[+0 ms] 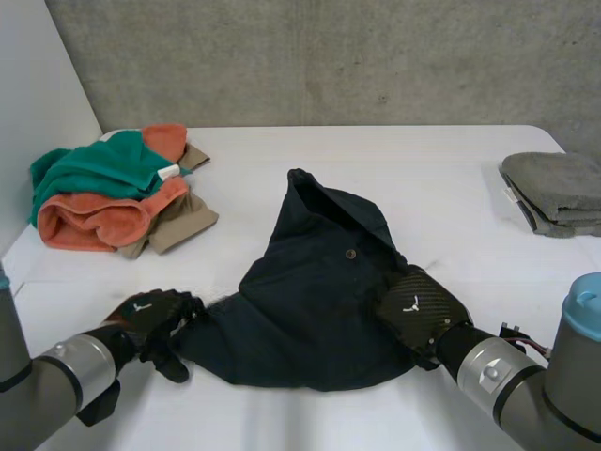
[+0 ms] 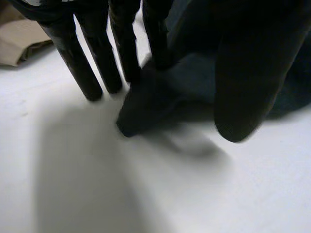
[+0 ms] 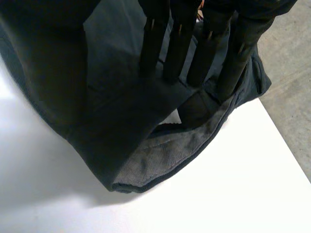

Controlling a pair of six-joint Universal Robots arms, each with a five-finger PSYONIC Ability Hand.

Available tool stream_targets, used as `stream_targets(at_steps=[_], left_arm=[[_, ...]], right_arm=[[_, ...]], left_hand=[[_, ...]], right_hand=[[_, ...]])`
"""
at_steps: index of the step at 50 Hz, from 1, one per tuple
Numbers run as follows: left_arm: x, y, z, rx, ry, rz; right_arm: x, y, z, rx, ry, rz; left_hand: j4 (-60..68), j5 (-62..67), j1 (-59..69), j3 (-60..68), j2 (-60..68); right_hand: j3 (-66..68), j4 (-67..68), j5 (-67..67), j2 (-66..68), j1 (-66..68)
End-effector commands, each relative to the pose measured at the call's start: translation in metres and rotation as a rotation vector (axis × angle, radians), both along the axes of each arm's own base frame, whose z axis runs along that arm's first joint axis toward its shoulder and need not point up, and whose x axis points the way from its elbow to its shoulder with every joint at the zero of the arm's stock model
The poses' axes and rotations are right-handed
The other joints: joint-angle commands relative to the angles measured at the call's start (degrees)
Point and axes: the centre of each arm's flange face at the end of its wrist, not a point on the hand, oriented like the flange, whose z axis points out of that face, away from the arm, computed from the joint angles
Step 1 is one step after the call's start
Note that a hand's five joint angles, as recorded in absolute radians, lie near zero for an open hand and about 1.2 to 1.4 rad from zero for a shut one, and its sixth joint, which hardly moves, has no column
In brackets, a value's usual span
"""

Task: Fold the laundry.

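Left hand (image 1: 146, 315) sits at the near left of the table (image 1: 441, 169), at the left corner of the dark garment (image 1: 319, 291). In its wrist view the hand (image 2: 77, 63) is open, fingers straight and spread with tips down on the table. One fingertip touches the garment (image 2: 194, 80) corner, which lies between the fingers and the thumb. Behind this hand, at the far left, is a pile (image 1: 103, 193) of green, orange and beige laundry. The garment lies crumpled mid-table between both hands, one end bunched up toward the far side. Right hand (image 1: 418, 305) rests on its right edge. In the wrist view that hand (image 3: 180, 43) is open too, straight fingers pressing the garment (image 3: 160, 145) above a turned-up hem. A folded grey towel (image 1: 554, 193) lies at the far right.
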Motion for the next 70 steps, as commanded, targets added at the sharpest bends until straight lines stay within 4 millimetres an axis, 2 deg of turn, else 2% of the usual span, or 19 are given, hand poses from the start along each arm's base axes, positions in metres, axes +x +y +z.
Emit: stream_targets(at_steps=[1,4,6,11,14,19,25,29,33,37,41,44,45,49,52,56,60,63,70], left_arm=[[-0.016,-0.01,0.006,-0.068,-0.004,-0.051],[-0.022,-0.016,0.03,-0.153,-0.002,-0.047],[-0.026,-0.014,0.053,-0.227,0.01,-0.051],[-0.032,-0.007,0.146,-0.535,0.124,-0.046],[-0.031,-0.001,0.192,-0.668,0.218,-0.039],[-0.032,-0.001,0.232,-0.731,0.288,-0.046],[-0.036,-0.015,0.229,-0.595,0.235,-0.064],[-0.054,-0.033,0.201,-0.445,0.149,-0.122],[-0.07,-0.057,0.172,-0.412,0.062,-0.167],[-0.088,-0.089,0.161,-0.499,0.029,-0.18],[-0.102,-0.133,0.189,-0.76,0.089,-0.115],[-0.104,-0.155,0.224,-0.983,0.159,-0.043],[-0.103,-0.164,0.25,-1.132,0.214,0.003],[-0.092,-0.165,0.305,-1.373,0.379,0.103],[-0.089,-0.161,0.314,-1.357,0.453,0.108],[-0.088,-0.16,0.301,-1.245,0.51,0.079],[-0.087,-0.158,0.262,-1.076,0.491,0.035],[-0.084,-0.156,0.233,-0.979,0.457,0.02],[-0.089,-0.121,0.128,-0.666,0.344,-0.118]], right_arm=[[0.004,-0.012,-0.01,-0.025,-0.021,-0.019],[0.006,-0.021,0.01,-0.091,-0.081,-0.062],[0.006,-0.026,0.049,-0.183,-0.155,-0.092],[0.001,-0.024,0.143,-0.3,-0.349,-0.118],[-0.007,-0.025,0.177,-0.322,-0.394,-0.144],[-0.031,-0.036,0.226,-0.287,-0.365,-0.239],[-0.034,-0.044,0.218,-0.094,-0.212,-0.26],[-0.027,-0.059,0.198,-0.004,-0.111,-0.238],[-0.006,-0.077,0.173,0.042,-0.106,-0.212],[0.017,-0.104,0.149,0.024,-0.164,-0.242],[0.039,-0.136,0.15,-0.142,-0.299,-0.286],[0.049,-0.161,0.184,-0.376,-0.491,-0.316],[0.05,-0.167,0.196,-0.444,-0.548,-0.319],[0.049,-0.172,0.261,-0.782,-0.866,-0.263],[0.049,-0.167,0.273,-0.861,-0.937,-0.228],[0.051,-0.163,0.271,-0.868,-0.945,-0.216],[0.057,-0.16,0.248,-0.768,-0.886,-0.223],[0.06,-0.158,0.215,-0.629,-0.791,-0.239],[0.06,-0.149,0.117,-0.278,-0.525,-0.274]], left_hand=[[38.2,38.4,36.1,37.4,37.3],[38.2,38.4,36.1,37.4,37.3],[38.2,38.4,36.1,37.4,37.3],[38.2,38.4,36.1,37.4,37.3],[38.2,38.4,36.1,37.4,37.3],[38.2,38.4,36.1,37.4,37.3],[38.2,38.4,36.1,37.4,37.3],[38.2,38.4,36.1,37.4,37.3],[38.2,38.4,36.1,37.4,37.3],[38.2,38.4,36.1,37.4,37.3],[38.2,38.4,36.1,37.4,37.3],[38.2,38.4,36.1,37.4,37.3],[38.2,38.4,36.1,37.4,37.3],[38.2,38.4,36.1,37.4,37.3],[38.2,38.4,36.1,37.4,37.3],[38.2,38.4,36.1,37.4,37.3],[38.2,38.4,36.1,37.4,37.3],[38.2,38.4,36.1,37.4,37.3],[38.2,38.4,36.1,37.4,37.3]], right_hand=[[40.5,40.6,40.7,39.8,39.9],[40.5,40.6,40.7,39.8,39.9],[40.5,40.6,40.7,39.8,39.9],[40.5,40.6,40.7,39.8,39.9],[40.5,40.6,40.7,39.8,39.9],[40.5,40.6,40.7,39.8,39.9],[40.5,40.6,40.7,39.8,39.9],[40.5,40.6,40.7,39.8,39.9],[40.5,40.6,40.7,39.8,39.9],[40.5,40.6,40.7,39.8,39.9],[40.5,40.6,40.7,39.8,39.9],[40.5,40.6,40.7,39.8,39.9],[40.5,40.6,40.7,39.8,39.9],[40.5,40.6,40.7,39.8,39.9],[40.5,40.6,40.7,39.8,39.9],[40.5,40.6,40.7,39.8,39.9],[40.5,40.6,40.7,39.8,39.9],[40.5,40.6,40.7,39.8,39.9],[40.5,40.6,40.7,39.8,39.9]])
